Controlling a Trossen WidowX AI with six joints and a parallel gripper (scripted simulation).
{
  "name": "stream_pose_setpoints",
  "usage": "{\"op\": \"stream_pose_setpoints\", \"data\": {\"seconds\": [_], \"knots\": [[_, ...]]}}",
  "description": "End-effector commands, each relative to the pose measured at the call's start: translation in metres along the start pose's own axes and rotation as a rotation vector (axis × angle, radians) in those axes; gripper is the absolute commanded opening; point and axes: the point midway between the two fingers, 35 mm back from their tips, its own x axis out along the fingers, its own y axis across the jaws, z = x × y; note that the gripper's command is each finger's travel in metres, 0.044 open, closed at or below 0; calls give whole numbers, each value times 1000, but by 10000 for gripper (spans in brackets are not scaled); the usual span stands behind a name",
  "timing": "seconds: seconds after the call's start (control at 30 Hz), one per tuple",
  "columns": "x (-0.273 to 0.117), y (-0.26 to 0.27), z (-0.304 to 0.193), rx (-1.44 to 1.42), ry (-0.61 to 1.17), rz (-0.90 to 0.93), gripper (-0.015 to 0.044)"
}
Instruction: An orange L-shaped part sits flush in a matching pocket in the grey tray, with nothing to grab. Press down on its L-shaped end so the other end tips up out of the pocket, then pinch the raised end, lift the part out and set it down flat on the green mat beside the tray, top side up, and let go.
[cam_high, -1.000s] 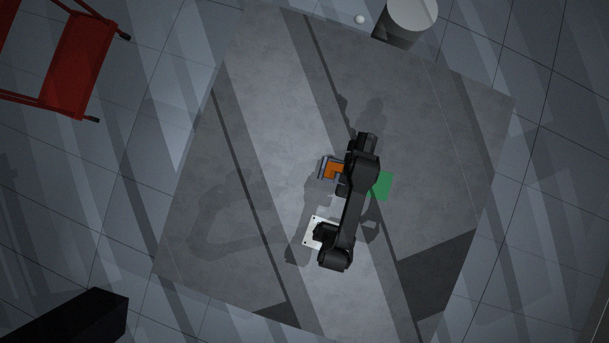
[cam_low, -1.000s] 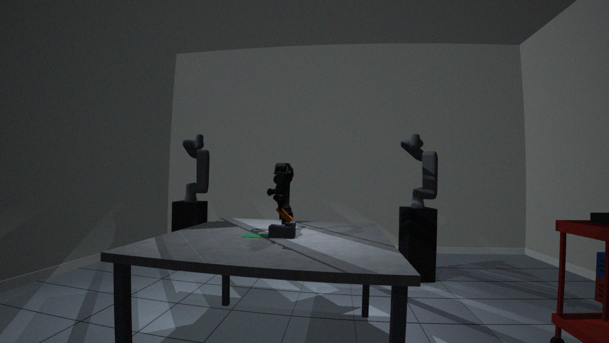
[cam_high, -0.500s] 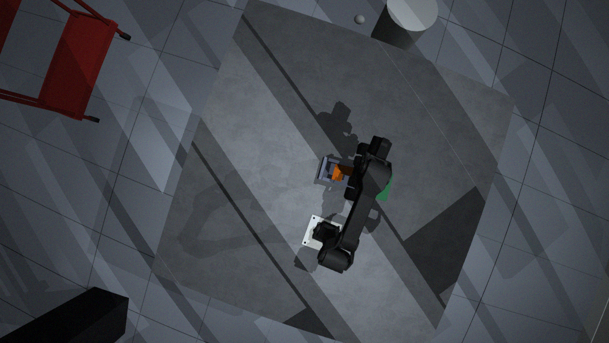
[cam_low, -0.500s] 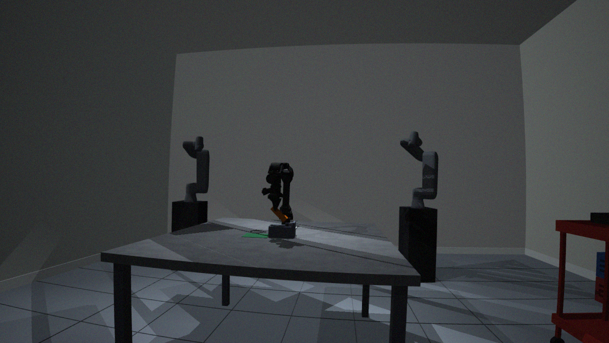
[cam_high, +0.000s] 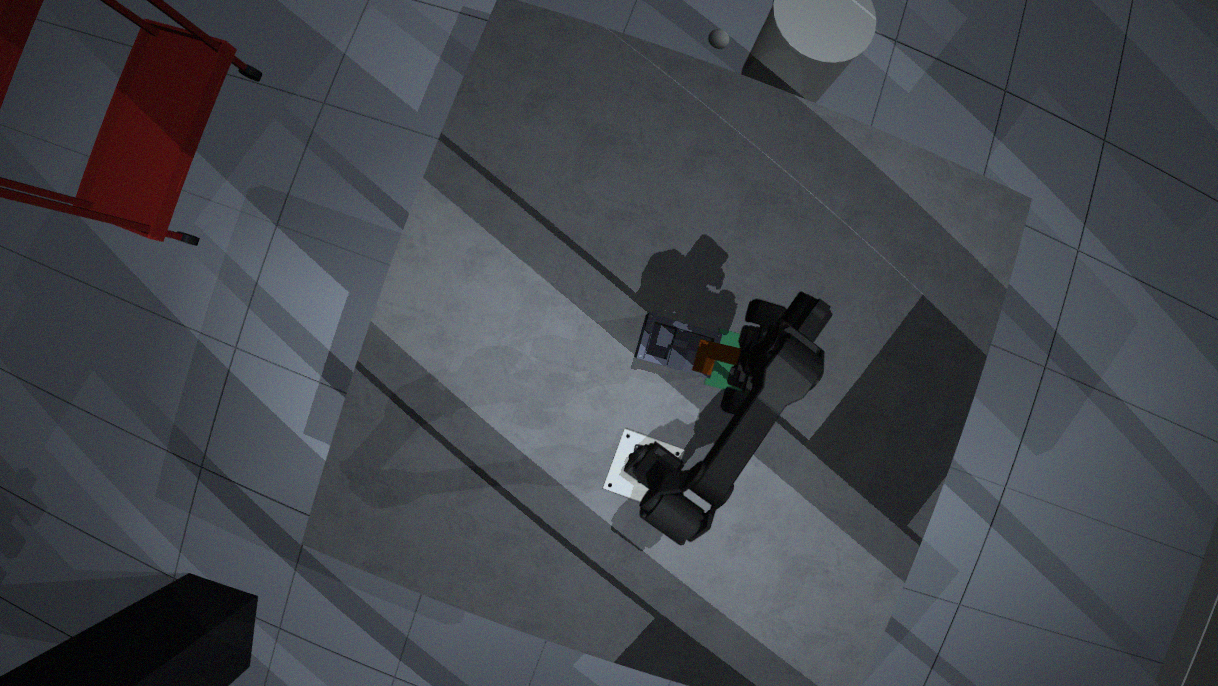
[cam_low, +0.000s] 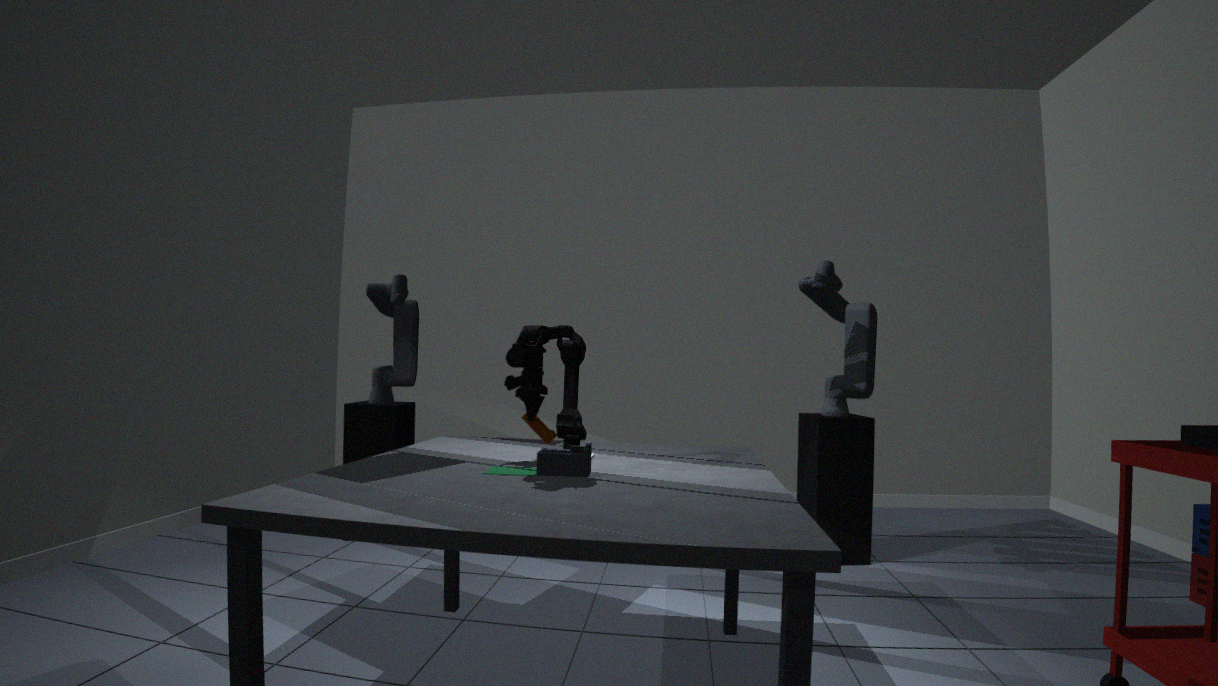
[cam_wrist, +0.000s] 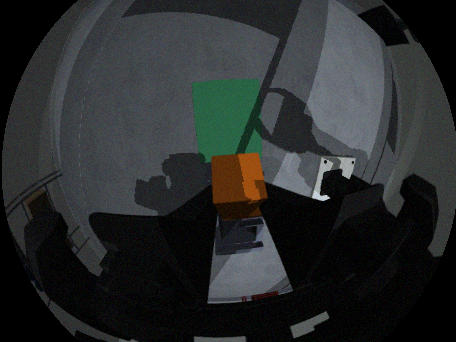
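Observation:
The orange L-shaped part (cam_high: 704, 358) (cam_low: 538, 428) (cam_wrist: 239, 175) hangs steeply tilted in the air. My gripper (cam_high: 742, 356) (cam_low: 531, 414) (cam_wrist: 235, 187) is shut on its upper end and points down. In the exterior view the free, lower end slants toward the arm's base side and stays above the tray. The grey tray (cam_high: 679, 358) (cam_low: 562, 464) (cam_wrist: 240, 245) stands on the table with its pocket open and empty. The green mat (cam_high: 719, 376) (cam_low: 508, 470) (cam_wrist: 225, 110) lies flat beside the tray, below the gripper; the top view shows it partly covered by the arm and the part.
The arm's white base plate (cam_high: 617, 475) (cam_wrist: 324, 169) is bolted to the table (cam_high: 511, 272) (cam_low: 511, 519) near the tray and mat. A red cart (cam_high: 140, 127) (cam_low: 1125, 545) and a pale cylinder (cam_high: 818, 29) stand off the table. Shadows cross the table and part of the mat.

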Motion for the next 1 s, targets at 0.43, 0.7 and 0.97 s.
{"op": "stream_pose_setpoints", "data": {"seconds": [0.43, 0.7, 0.97], "knots": [[0, -6, 73, -3, -4, 0, 0], [4, -6, 77, -3, -5, 0, 0], [16, -6, 77, -3, -5, 0, 0]]}}
